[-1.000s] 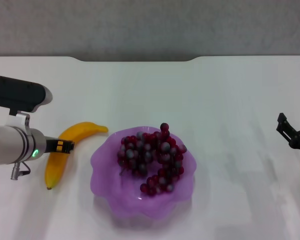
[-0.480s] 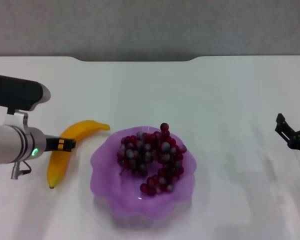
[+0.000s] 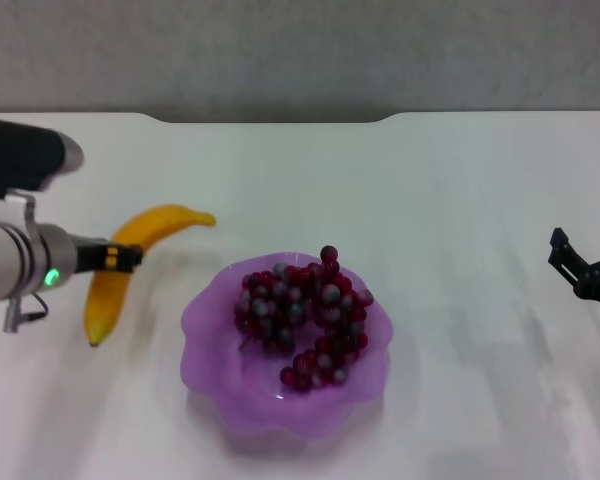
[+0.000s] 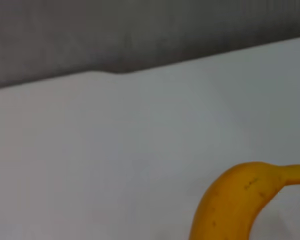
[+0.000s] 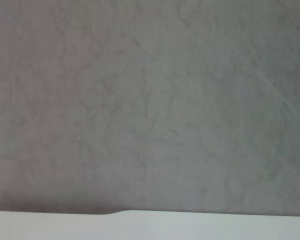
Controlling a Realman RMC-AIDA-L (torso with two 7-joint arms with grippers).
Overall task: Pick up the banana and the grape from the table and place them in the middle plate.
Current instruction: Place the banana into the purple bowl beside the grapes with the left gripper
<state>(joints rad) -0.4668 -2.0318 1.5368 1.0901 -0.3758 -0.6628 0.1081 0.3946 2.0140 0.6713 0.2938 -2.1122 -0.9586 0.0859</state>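
Note:
The yellow banana (image 3: 105,290) hangs a little above the white table (image 3: 450,200), left of the middle plate, and casts a faint shadow below it. My left gripper (image 3: 120,258) is shut on the banana's middle, reaching in from the left edge. The left wrist view shows the banana (image 4: 235,205) and its stem end close up. The grape (image 3: 305,320), a dark red-purple bunch, lies inside the translucent purple middle plate (image 3: 212,375) at the centre front. My right gripper (image 3: 587,258) rests open at the far right edge, holding nothing.
The table's far edge has a notch (image 3: 270,118), with a grey wall (image 5: 150,100) behind it. Bare white tabletop lies between the plate and the right gripper.
My left gripper has risen and drawn slightly left with the banana in it, lifting the banana off the table. The right arm has stayed put.

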